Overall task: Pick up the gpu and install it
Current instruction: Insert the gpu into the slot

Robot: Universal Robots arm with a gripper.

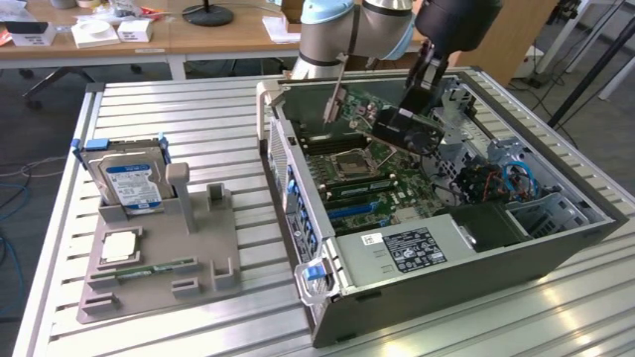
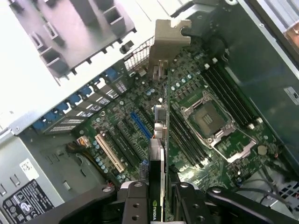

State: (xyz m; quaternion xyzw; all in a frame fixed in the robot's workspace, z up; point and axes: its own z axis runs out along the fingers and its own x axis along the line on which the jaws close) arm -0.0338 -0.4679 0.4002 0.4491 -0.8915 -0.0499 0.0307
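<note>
Reaching down from above, the arm [image 1: 347,30] leans its claw [image 1: 415,104] into the open computer case [image 1: 476,275]. The claw's fingers [image 2: 135,200] stand partly closed, clamped on both faces of the gpu [image 1: 407,128]. The card hangs just below the claw over the motherboard [image 1: 397,192], and its silvery bracket [image 2: 170,42] is at the end farthest from the claw.

Gpu [image 2: 161,140] edge-on here, its near end lost between the gripper's [image 2: 159,193] fingers. Arm [image 1: 347,30] runs off the exterior view's top. Drive's [image 1: 131,182] foot sunk in its rack [image 1: 149,253]; psu label [image 1: 415,249] print unreadable.
</note>
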